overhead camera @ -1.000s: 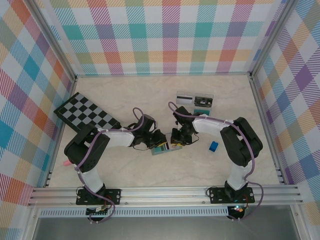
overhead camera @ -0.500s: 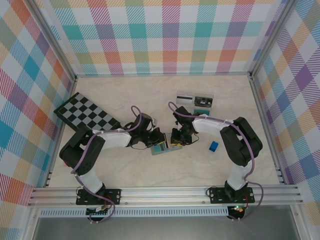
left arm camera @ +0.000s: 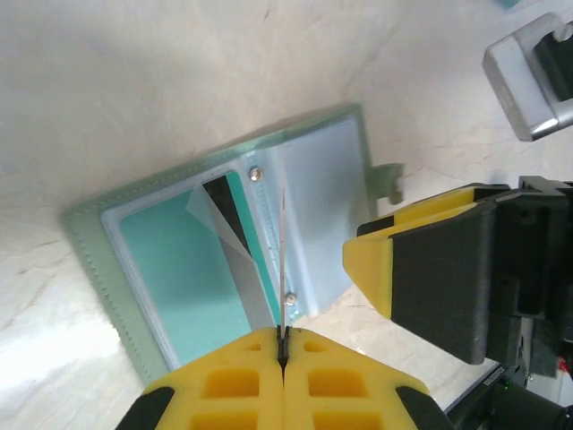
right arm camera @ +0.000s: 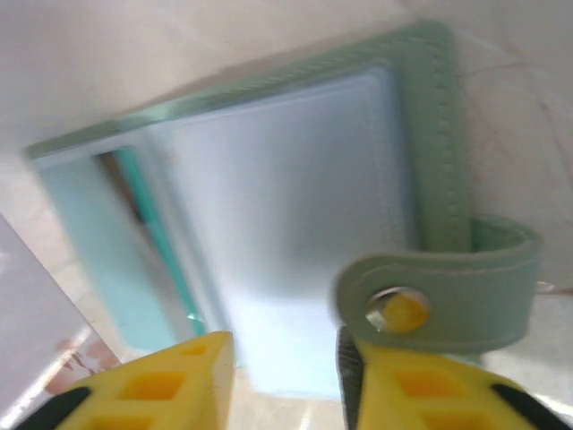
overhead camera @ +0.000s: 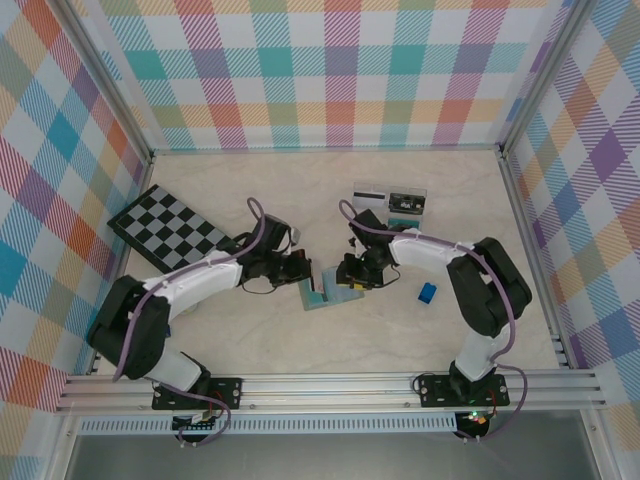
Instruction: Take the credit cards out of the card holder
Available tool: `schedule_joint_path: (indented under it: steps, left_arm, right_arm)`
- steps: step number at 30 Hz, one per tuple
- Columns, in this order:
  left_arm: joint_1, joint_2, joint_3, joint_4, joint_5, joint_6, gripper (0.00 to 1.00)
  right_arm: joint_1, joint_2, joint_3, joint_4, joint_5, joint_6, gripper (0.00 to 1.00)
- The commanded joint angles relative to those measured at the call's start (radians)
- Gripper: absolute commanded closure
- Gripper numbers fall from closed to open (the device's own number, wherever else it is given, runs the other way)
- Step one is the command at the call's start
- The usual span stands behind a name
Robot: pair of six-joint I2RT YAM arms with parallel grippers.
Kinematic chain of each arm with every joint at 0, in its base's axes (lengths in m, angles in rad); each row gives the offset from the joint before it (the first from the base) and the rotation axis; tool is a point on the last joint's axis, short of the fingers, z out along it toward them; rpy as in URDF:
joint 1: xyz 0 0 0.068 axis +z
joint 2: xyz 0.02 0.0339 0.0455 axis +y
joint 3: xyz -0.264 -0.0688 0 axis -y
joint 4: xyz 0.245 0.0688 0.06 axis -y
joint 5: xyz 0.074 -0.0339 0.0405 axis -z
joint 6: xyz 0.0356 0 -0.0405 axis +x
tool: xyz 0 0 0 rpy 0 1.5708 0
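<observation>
On table (overhead camera: 400,335), open card holder (left arm camera: 336,179), left tool (left arm camera: 282,354) clenched on thin sheet (left arm camera: 283,260), right tool (right arm camera: 285,349) released

The card holder (right arm camera: 431,134) looks matt stitched leatherette, its snap (right arm camera: 395,310) shiny metal, the table (left arm camera: 134,72) smooth and marbled.

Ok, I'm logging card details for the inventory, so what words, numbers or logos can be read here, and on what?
None can be read.
Sage-green folding card holder: no lettering seen.
Teal plastic card inside it: no print showing.
White black-striped card and dark card in the clear rectangular tray: too small to read.
</observation>
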Motion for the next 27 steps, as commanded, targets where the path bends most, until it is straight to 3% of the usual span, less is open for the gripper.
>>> schedule_joint_path:
  steps: [1,7,14,21,27]
  left_arm:
    - [0.017,-0.087,0.054,-0.134,-0.048,0.073,1.00]
    - [0.021,-0.200,0.059,-0.046,-0.031,-0.033,1.00]
    - [0.020,-0.237,0.046,0.153,0.025,-0.192,1.00]
    - [0.021,-0.221,0.029,0.295,0.107,-0.292,1.00]
    - [0.022,-0.221,0.023,0.302,0.118,-0.292,1.00]
  right_arm:
    - [-0.019,-0.113,0.012,0.062,-0.106,-0.030,0.55]
    - [-0.083,-0.227,0.003,0.154,-0.254,0.012,0.38]
    - [-0.146,-0.235,0.015,0.270,-0.466,0.094,0.21]
    - [-0.152,-0.233,0.030,0.355,-0.576,0.153,0.23]
    - [-0.167,-0.231,0.032,0.393,-0.615,0.183,0.32]
